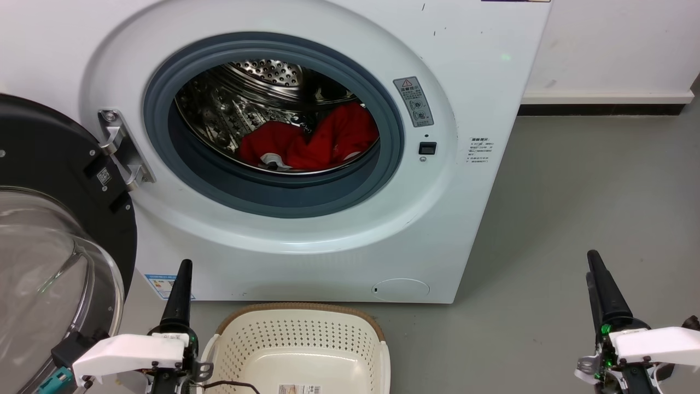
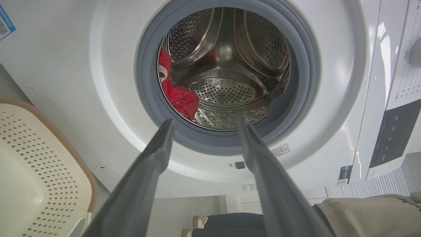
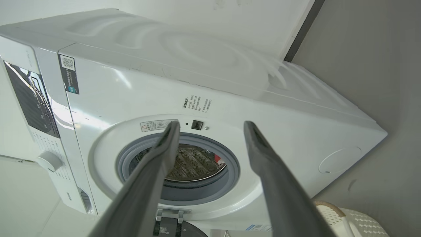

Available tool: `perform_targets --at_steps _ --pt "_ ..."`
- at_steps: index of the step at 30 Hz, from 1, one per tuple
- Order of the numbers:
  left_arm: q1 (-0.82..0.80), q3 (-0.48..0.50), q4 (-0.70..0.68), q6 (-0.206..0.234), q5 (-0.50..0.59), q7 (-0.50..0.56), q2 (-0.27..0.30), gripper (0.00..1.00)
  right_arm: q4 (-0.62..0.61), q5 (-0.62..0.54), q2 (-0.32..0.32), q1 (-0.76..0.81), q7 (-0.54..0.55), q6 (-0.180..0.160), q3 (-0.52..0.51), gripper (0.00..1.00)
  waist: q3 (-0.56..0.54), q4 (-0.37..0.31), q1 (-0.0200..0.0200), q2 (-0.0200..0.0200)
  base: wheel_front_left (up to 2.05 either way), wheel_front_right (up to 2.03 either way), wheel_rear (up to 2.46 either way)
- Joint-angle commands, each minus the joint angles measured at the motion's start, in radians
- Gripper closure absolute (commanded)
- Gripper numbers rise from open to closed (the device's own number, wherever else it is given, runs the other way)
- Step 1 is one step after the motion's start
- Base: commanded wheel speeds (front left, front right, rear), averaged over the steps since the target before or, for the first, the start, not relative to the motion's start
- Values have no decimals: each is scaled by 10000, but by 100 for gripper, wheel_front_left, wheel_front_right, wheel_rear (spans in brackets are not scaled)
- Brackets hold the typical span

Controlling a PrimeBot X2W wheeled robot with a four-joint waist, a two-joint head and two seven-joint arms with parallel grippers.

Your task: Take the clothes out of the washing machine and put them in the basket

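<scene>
The washing machine [image 1: 481, 82] stands before me with its porthole door [image 1: 33, 142] swung open to the left. The red clothes [image 1: 311, 142] lie bunched at the bottom of the steel drum, with a bit of white trim showing. The left wrist view shows the clothes [image 2: 179, 97] at the drum's left side. The cream basket [image 1: 301, 309] sits on the floor below the machine's front. My left gripper [image 1: 185, 265] is beside the basket's left end and open [image 2: 206, 123], holding nothing. My right gripper [image 1: 593, 262] hangs over the floor at the right, also open [image 3: 212, 125] and holding nothing.
The door's glass bowl [image 1: 44, 262] juts out close to my left arm. Grey floor [image 1: 574, 191] stretches to the right of the machine up to a white wall with a dark skirting [image 1: 601, 108]. A paper label [image 1: 298, 389] lies in the basket.
</scene>
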Motion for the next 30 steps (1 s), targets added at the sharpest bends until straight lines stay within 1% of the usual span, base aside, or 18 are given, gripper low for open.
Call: perform_targets --at_steps 1,10,17,21,30 --pt "-54 -37 -290 85 349 -104 21 0 -285 -407 -7 -16 -100 0 21 0 2 -1 0 0 0 0 0" --pt "109 -415 -757 558 2328 -475 22 0 -934 -2609 -6 178 -472 0 220 0 24 -14 0 0 0 0 0" --pt "234 -665 -992 847 3626 -743 24 0 -1360 -4147 -5 344 -738 0 399 0 23 -21 0 0 0 0 0" --pt "311 -747 -1106 991 4240 -885 24 0 -1557 -4924 -4 439 -882 0 484 0 20 -28 0 0 0 0 0" --pt "474 -907 -1251 1250 5603 -1183 25 0 -1801 -6258 -3 649 -1186 0 534 0 -2 -47 0 0 0 0 0"
